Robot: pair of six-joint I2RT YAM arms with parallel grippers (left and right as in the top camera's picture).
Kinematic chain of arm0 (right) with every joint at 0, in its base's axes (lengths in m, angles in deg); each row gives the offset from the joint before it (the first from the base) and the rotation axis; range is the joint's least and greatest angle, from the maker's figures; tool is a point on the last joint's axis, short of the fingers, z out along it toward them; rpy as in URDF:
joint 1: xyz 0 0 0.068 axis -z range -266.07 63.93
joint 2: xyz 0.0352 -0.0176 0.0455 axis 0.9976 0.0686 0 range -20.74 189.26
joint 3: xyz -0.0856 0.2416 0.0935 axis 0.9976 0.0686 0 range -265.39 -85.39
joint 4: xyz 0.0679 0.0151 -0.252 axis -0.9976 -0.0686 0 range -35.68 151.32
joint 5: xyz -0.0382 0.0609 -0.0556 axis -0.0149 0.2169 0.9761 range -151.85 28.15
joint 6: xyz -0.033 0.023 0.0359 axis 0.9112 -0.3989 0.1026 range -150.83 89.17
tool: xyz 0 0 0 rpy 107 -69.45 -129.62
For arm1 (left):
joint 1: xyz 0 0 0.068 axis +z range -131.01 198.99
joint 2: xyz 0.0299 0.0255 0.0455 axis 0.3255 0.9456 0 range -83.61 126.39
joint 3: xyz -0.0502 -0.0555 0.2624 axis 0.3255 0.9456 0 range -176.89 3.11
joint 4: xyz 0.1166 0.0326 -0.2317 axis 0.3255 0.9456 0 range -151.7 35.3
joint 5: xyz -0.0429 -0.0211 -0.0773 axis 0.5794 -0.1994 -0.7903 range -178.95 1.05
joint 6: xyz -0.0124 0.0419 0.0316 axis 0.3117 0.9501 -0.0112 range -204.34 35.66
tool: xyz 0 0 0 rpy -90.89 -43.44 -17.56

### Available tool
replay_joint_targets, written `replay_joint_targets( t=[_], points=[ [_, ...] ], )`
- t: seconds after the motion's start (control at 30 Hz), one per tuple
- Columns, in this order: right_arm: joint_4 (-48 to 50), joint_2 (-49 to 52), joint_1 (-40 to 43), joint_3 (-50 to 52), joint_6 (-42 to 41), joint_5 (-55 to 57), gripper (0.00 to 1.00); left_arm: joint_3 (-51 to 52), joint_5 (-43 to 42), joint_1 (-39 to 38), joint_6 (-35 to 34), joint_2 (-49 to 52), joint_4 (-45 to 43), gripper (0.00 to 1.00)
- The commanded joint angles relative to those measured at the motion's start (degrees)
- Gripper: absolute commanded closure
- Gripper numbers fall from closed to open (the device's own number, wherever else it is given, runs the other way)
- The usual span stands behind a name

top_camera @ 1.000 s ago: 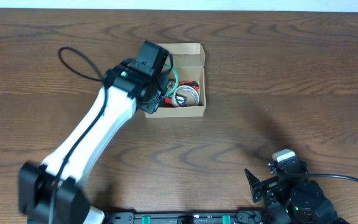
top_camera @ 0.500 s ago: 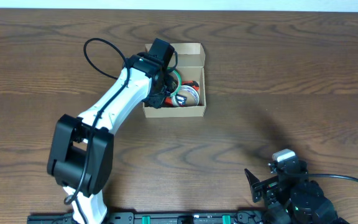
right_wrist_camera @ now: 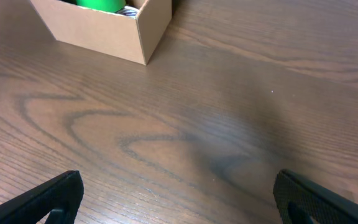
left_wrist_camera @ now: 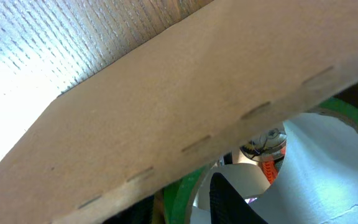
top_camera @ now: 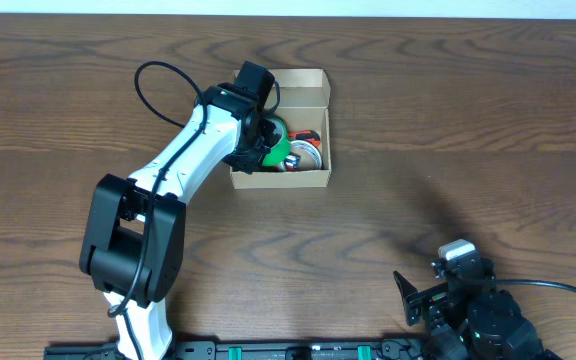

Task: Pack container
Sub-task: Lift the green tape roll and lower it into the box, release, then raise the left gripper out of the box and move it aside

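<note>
The container (top_camera: 308, 179) is a small tan cardboard box with its flap lid folded open at the far side. It also shows in the right wrist view (right_wrist_camera: 98, 30). My left gripper (top_camera: 265, 138) reaches into its left half and is letting go of a green tape roll (top_camera: 280, 141), one finger inside the ring and one outside. In the left wrist view the gripper (left_wrist_camera: 185, 202) sits close under the box wall (left_wrist_camera: 185, 93), with the green roll (left_wrist_camera: 337, 115) around one finger. My right gripper (right_wrist_camera: 179, 199) is open and empty, well above the table at the near right (top_camera: 438, 300).
The box also holds a white tape roll (top_camera: 304, 152) and a small orange-red item (top_camera: 314, 136) at its right side. The left arm's black cable (top_camera: 153, 85) loops up left of the box. Bare wooden table lies between the box and the right gripper.
The left arm has moved so its elbow sits farther from the table's front. The gripper has gone deeper into the box, and the green roll now shows more plainly inside it. The right arm is still.
</note>
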Motion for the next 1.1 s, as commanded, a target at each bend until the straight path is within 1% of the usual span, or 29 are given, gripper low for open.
replay_joint_targets(
  t=[0.0,0.23,0.37,0.43,0.6,0.63,0.67,0.73,0.8,0.87,0.97,1.07],
  points=[
    [0.1,-0.5,-0.4,0.0,-0.6,0.6,0.01,-1.4,-0.2,0.2,0.3,0.7,0.2,0.7],
    [0.1,-0.5,-0.4,0.0,-0.6,0.6,0.01,-2.3,-0.9,0.2,0.9,0.7,0.2,0.68],
    [0.1,-0.5,-0.4,0.0,-0.6,0.6,0.01,-4.8,-0.2,0.2,3.2,0.1,0.3,0.59],
    [0.1,-0.5,-0.4,0.0,-0.6,0.6,0.01,-6.3,0.5,0.1,3.4,-0.5,1.2,0.5],
    [0.1,-0.5,-0.4,0.0,-0.6,0.6,0.01,-8.5,0.9,0.1,4.6,-3.1,2.0,0.48],
    [0.1,-0.5,-0.4,0.0,-0.6,0.6,0.01,-8.5,0.9,0.1,4.7,-3.8,2.0,0.39],
    [0.1,-0.5,-0.4,0.0,-0.6,0.6,0.01,-8.5,1.0,0.1,4.8,-4.8,2.3,0.33],
    [0.1,-0.5,-0.4,0.0,-0.6,0.6,0.01,-8.5,1.6,0.1,4.9,-6.9,3.5,0.13],
    [0.1,-0.5,-0.4,0.0,-0.6,0.6,0.01,-8.5,2.8,0.1,4.9,-9.1,5.2,0.02],
    [0.1,-0.5,-0.4,0.0,-0.6,0.6,0.01,-8.5,4.5,0.1,4.9,-12.0,7.7,0.05],
    [0.1,-0.5,-0.4,0.0,-0.6,0.6,0.01,-8.5,6.7,0.1,5.0,-16.3,11.7,0.04],
    [0.1,-0.5,-0.4,0.0,-0.6,0.6,0.01,-8.5,8.4,0.2,8.6,-20.5,14.6,0.05]
  ],
)
